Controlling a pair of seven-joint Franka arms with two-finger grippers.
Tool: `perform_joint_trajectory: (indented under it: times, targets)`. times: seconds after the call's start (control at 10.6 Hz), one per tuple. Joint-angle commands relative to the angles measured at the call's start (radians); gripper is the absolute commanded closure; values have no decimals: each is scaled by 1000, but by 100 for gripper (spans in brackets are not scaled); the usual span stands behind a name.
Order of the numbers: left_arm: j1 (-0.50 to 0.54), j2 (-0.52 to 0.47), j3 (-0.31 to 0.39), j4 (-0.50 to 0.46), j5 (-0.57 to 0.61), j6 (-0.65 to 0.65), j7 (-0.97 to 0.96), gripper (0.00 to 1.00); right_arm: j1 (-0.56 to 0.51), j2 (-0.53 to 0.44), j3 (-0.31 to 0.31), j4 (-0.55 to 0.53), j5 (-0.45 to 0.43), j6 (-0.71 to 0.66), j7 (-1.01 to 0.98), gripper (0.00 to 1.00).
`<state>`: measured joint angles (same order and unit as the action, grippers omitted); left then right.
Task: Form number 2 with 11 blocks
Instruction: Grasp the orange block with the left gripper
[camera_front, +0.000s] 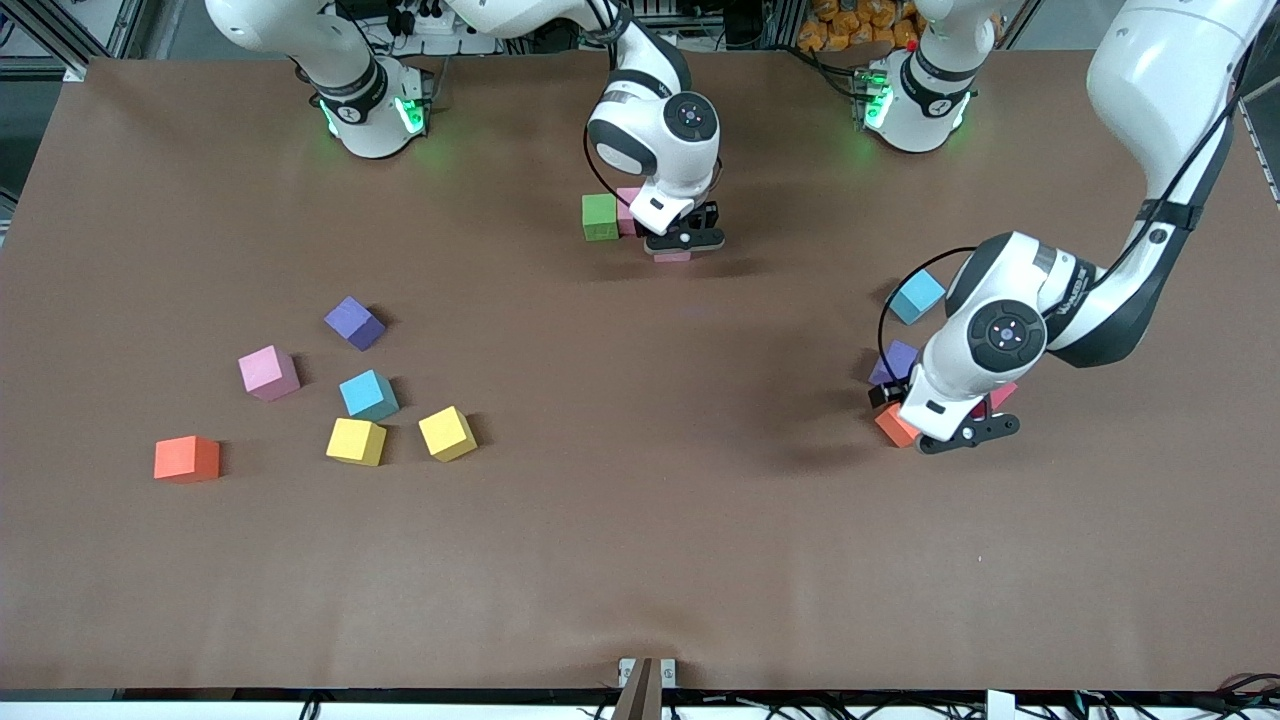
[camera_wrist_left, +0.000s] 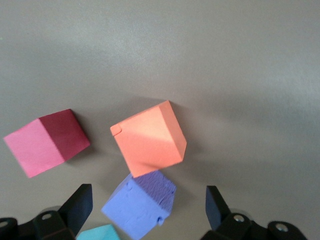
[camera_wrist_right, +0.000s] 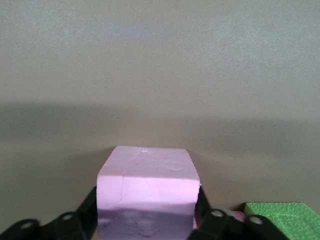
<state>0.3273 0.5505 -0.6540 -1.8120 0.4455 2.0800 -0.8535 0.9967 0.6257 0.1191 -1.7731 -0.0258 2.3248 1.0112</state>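
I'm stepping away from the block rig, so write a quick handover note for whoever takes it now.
Right hand: opening around a pink block, low beside the green block and another pink block near the robots' bases.
Left hand: open, over the orange block and purple block; a crimson and a cyan block lie close.
Done: only the digit's start, green and pink together.
Left: six loose blocks toward the right arm's end: purple, pink, cyan, two yellow, orange.
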Motion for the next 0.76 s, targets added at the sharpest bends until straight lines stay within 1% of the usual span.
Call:
perform_joint_trajectory:
  times: [0.0,0.19,0.28,0.38,0.57,0.66]
  targets:
    - [-127,9,161,13,-100,122,-196,0,17,3,-12,18,-6,-16,15,0]
    - [-128,5,188,14,-108,123,-292,0,11,-4,-12,18,-6,-18,13,0]
    - [-132,2,207,14,-102,121,-327,0,8,-20,-13,20,-6,-27,13,0]
    - [-125,-6,211,14,-102,118,-334,0,1,-43,-18,21,-6,-51,17,0]
    - [-126,5,211,7,-99,120,-407,0,-50,-89,-18,21,-6,-84,3,0]
    - [-126,12,211,5,-96,121,-412,0,-85,-103,-18,21,-6,-94,-12,0]
